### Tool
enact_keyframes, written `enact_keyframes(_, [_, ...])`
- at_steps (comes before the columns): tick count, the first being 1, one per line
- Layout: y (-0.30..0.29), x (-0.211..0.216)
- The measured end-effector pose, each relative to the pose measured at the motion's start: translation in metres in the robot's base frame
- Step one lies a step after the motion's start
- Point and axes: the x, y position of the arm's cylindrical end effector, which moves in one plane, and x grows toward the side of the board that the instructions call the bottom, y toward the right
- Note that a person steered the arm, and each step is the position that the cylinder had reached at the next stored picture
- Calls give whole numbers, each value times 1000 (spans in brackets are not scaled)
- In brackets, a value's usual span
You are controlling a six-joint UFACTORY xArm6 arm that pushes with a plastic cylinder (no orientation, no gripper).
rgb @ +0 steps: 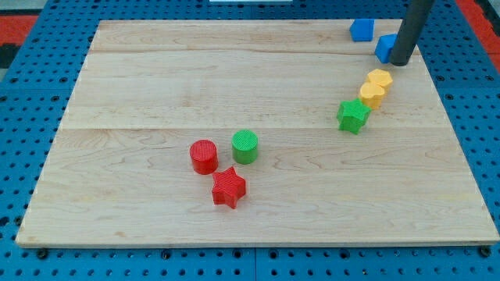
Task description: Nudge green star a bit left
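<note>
The green star (353, 115) lies on the wooden board (156, 86), right of centre. A yellow block (372, 94) touches its upper right, with a second yellow block (380, 79) just above that. My tip (401, 62) is at the view's top right, up and to the right of the green star, well apart from it. It stands right beside a blue block (384, 48), partly hiding it.
Another blue block (362, 30) sits near the board's top edge, left of my tip. A green cylinder (245, 146), a red cylinder (204, 156) and a red star (229, 187) cluster below the board's centre.
</note>
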Motion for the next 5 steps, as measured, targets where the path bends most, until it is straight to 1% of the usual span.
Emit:
enact_keyframes(1, [2,-23])
enact_keyframes(2, [27,29])
enact_keyframes(3, [64,121])
enact_keyframes(4, [-16,132])
enact_keyframes(5, [-147,117])
